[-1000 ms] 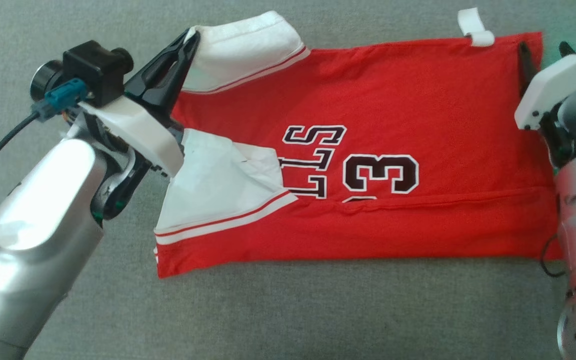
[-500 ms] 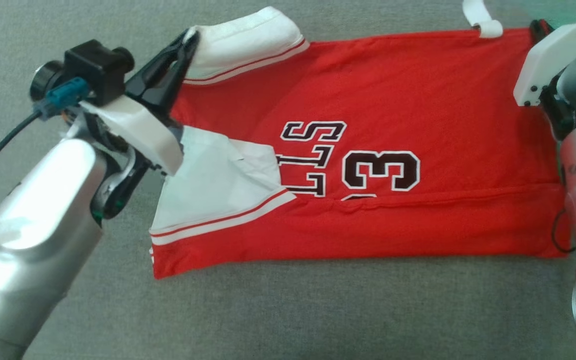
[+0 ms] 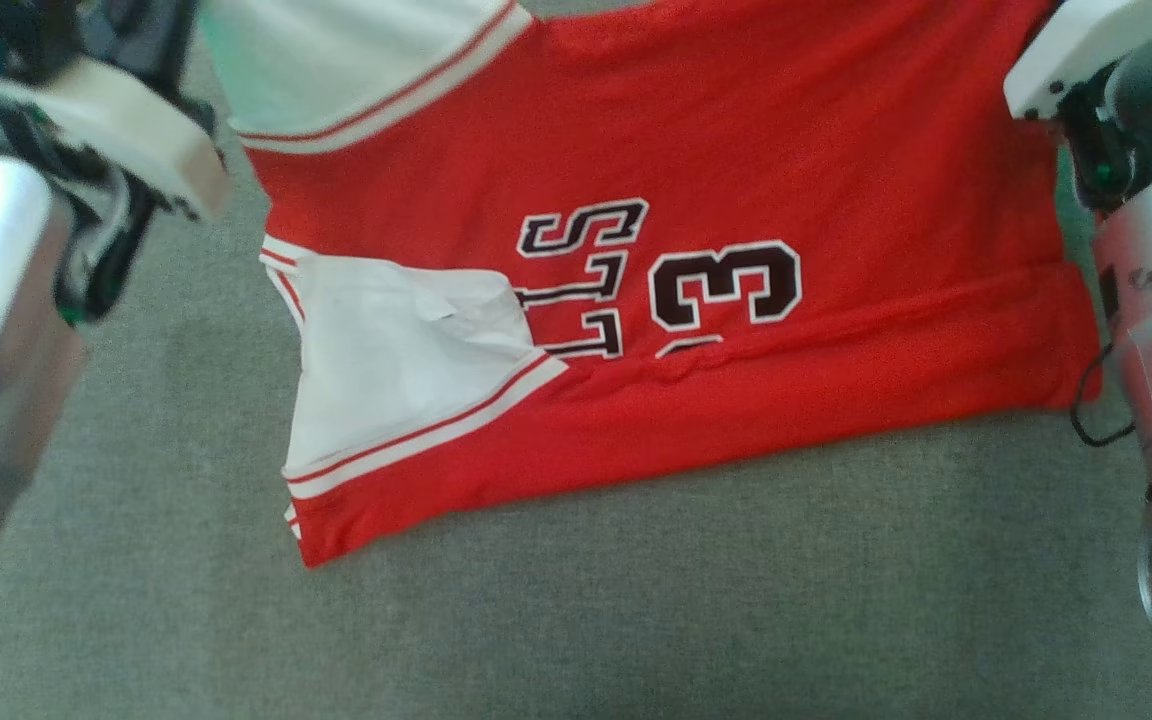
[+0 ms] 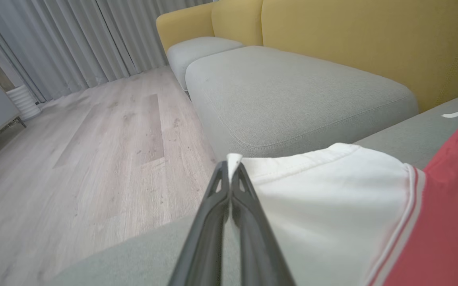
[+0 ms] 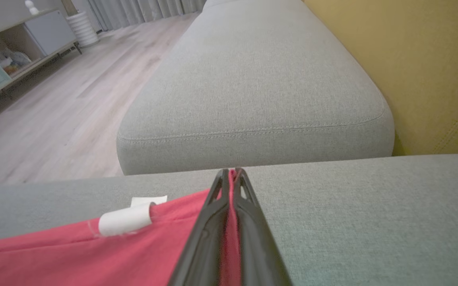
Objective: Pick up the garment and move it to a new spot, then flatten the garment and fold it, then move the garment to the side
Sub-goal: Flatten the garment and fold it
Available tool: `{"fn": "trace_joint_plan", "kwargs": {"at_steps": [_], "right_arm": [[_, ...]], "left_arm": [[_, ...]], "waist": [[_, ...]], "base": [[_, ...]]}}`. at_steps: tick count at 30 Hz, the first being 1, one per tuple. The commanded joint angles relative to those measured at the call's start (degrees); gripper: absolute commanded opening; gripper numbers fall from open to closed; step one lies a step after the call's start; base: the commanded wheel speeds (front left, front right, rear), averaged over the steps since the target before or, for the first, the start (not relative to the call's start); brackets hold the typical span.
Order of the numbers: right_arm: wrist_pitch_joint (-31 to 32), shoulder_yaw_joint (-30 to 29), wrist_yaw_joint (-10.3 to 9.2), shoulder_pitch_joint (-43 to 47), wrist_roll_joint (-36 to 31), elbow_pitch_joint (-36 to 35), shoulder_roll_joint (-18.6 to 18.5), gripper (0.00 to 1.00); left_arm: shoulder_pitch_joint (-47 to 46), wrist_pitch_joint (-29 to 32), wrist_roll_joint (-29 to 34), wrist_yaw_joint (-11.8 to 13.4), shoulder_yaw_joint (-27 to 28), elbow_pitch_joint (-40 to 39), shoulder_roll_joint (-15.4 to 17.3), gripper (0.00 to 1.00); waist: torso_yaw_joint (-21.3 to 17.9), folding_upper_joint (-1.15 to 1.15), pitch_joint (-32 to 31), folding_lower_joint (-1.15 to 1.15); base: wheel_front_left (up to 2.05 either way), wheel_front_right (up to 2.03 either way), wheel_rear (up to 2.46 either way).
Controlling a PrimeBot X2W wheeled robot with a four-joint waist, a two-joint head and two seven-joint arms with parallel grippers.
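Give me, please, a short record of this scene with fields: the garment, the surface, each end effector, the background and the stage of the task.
garment: red jersey with white sleeves and black lettering
surface: grey sofa cushion
garment state: near long edge folded over, lying on the cushion
left end effector: shut on the corner of a white sleeve
right end effector: shut on a red corner, near a white label
background: yellow backrest, wooden floor
stage: two corners gripped, fold not yet finished
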Motion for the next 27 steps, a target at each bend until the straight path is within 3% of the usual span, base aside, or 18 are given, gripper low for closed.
{"fn": "trace_joint_plan", "kwargs": {"at_steps": [1, 13, 18, 27], "right_arm": [[-1.2, 1.7, -0.05, -2.4, 1.8, -2.7, 0.2, 0.0], [-7.7, 8.2, -0.05, -3.6, 13.6, -5.5, -0.9, 0.0], [-5.9, 12.4, -0.05, -1.9, 17.4, -5.6, -2.7, 0.0], [-2.8, 18.0, -0.05, 3.7, 26.0, -8.0, -7.7, 0.0]], "left_arm": [[-4.6, -1.3, 1.3, 0.0, 2.8, 0.4, 2.9, 0.0], [-15.6, -12.9, 8.2, -1.3, 0.5, 15.0, -0.7, 0.0], [-14.8, -14.4, 8.0, -2.7, -0.7, 18.8, -2.8, 0.0], [-8.6, -14.5, 4.6, -5.1, -2.6, 18.2, -2.1, 0.0]], "waist": [[-0.4, 0.0, 0.4, 0.0], [-1.5, 0.0, 0.7, 0.0], [-0.4, 0.0, 0.2, 0.0], [1.9, 0.0, -2.6, 0.0]], "base": [[0.0, 0.0, 0.0], [0.0, 0.0, 0.0], [0.0, 0.0, 0.0], [0.0, 0.0, 0.0]]}}
